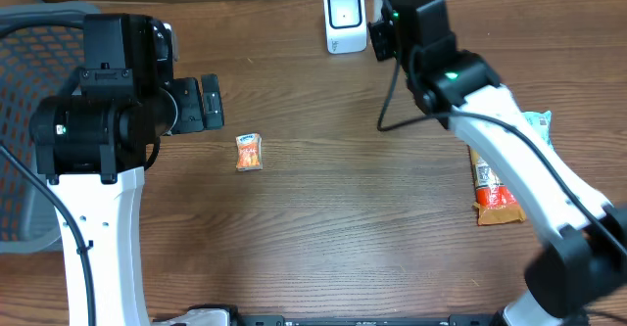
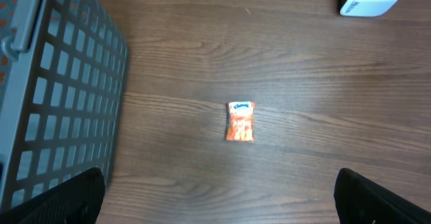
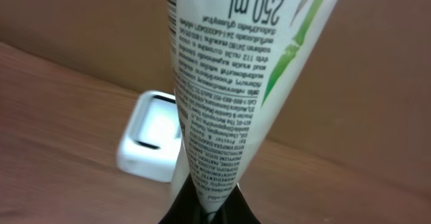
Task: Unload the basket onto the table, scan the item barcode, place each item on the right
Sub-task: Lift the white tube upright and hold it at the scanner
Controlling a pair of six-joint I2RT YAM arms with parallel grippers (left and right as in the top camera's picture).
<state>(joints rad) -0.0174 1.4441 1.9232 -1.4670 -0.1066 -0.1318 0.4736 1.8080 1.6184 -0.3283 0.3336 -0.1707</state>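
End effector of the right arm [image 3: 209, 209], clenched on the narrow end of a white plastic squeeze tube [image 3: 229, 83] printed with green leaf shapes and fine black text. The tube rises from the jaws and widens away from them. Whether the pinched part is the crimped seam or the cap end cannot be told from the wrist view.

Handling: the tube is probably light and soft-walled, with a glossy skin that may slip. A hold at the stiffer end, as here, should dent it least and leaves the printed faces uncovered.

Appearance: a volume mark in large type sits above dense lines of small print. Part of a barcode shows at the left edge of the face turned to the camera.

Position: the tube is held in the air just beside a small white box scanner with a dark-framed window [image 3: 151, 140], which stands on the brown wooden worktop [image 1: 343, 228].

Farther out, the left end effector [image 1: 208, 103] is released, its fingers spread wide. It hovers near a small orange tissue packet [image 2: 240, 121], beside a grey mesh basket [image 2: 60, 103].
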